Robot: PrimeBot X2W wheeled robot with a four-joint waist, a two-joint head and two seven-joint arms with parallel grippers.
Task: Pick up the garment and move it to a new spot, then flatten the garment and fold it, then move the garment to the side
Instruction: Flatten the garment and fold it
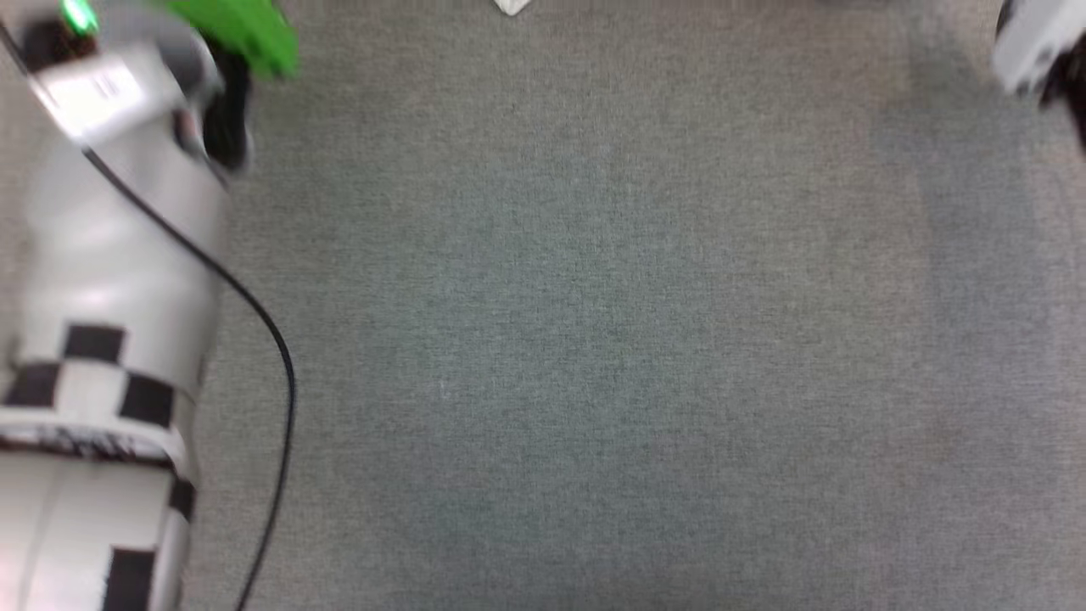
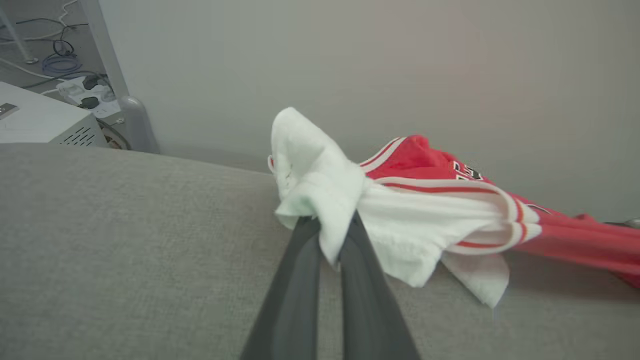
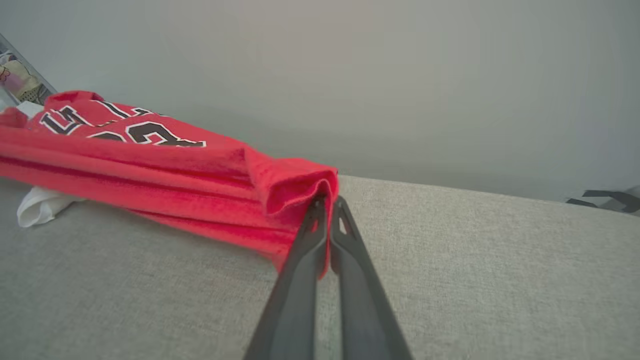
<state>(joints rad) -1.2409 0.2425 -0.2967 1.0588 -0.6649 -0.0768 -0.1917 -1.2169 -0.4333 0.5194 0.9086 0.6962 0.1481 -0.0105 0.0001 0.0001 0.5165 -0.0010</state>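
The garment is a bright red top with white sleeve cloth and red-and-white striped trim, stretched in a long bunch across a grey fabric surface. My left gripper is shut on its white sleeve end. In the right wrist view the garment shows black-and-white lettering, and my right gripper is shut on a folded red corner at its other end. A white tip of the garment peeks in at the top edge of the head view. My pale left forearm fills that view's left side.
The grey surface spreads wide in the head view. Behind its far edge stands a plain grey wall. A white box, cables and a power strip lie on the floor beyond the left corner. Part of the right arm shows top right.
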